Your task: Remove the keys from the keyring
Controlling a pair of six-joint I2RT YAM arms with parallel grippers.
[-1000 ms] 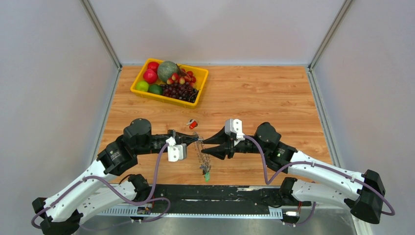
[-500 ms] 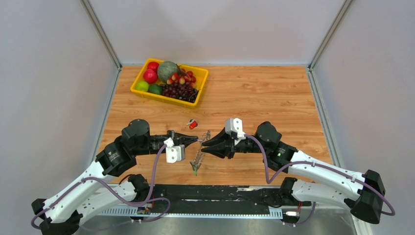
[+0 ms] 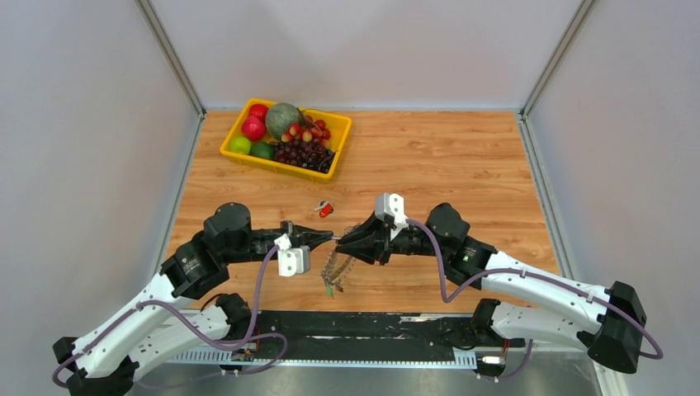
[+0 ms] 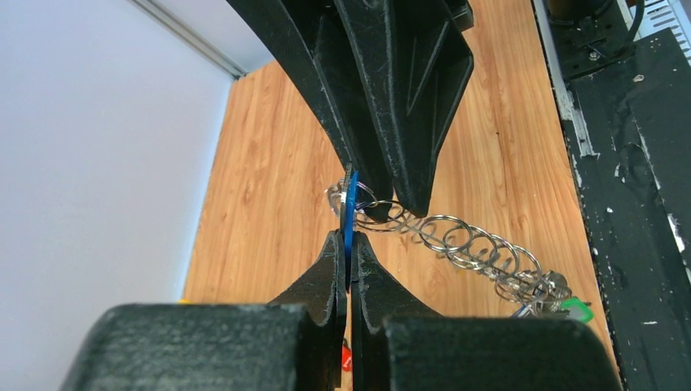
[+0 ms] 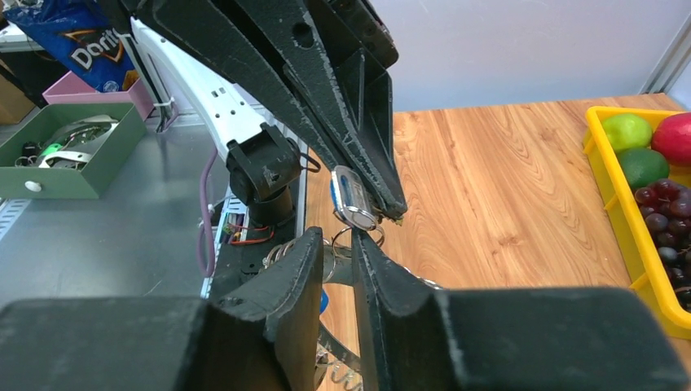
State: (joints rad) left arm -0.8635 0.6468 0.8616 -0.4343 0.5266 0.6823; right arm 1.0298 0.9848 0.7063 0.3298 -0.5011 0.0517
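Note:
The keyring point(image 3: 333, 268) is a floppy chain of silvery rings hanging between my two gripper tips, high above the wooden table. My left gripper point(image 3: 328, 238) is shut on a blue-headed key point(image 4: 349, 213) at the chain's top end. My right gripper point(image 3: 341, 242) faces it tip to tip, part open around the rings point(image 5: 342, 243) beside that key. In the left wrist view the chain point(image 4: 468, 244) trails right to a green-headed key point(image 4: 575, 309). A loose red-headed key point(image 3: 325, 209) lies on the table behind the grippers.
A yellow fruit tray point(image 3: 277, 165) with apples, limes, a melon and grapes stands at the back left; its corner shows in the right wrist view point(image 5: 621, 204). The black base rail point(image 3: 363, 324) runs along the near edge. Grey walls enclose three sides.
Both gripper tips have drawn closer together and shifted slightly left. The hanging chain has swung left and bunched up under them. The red key has not moved.

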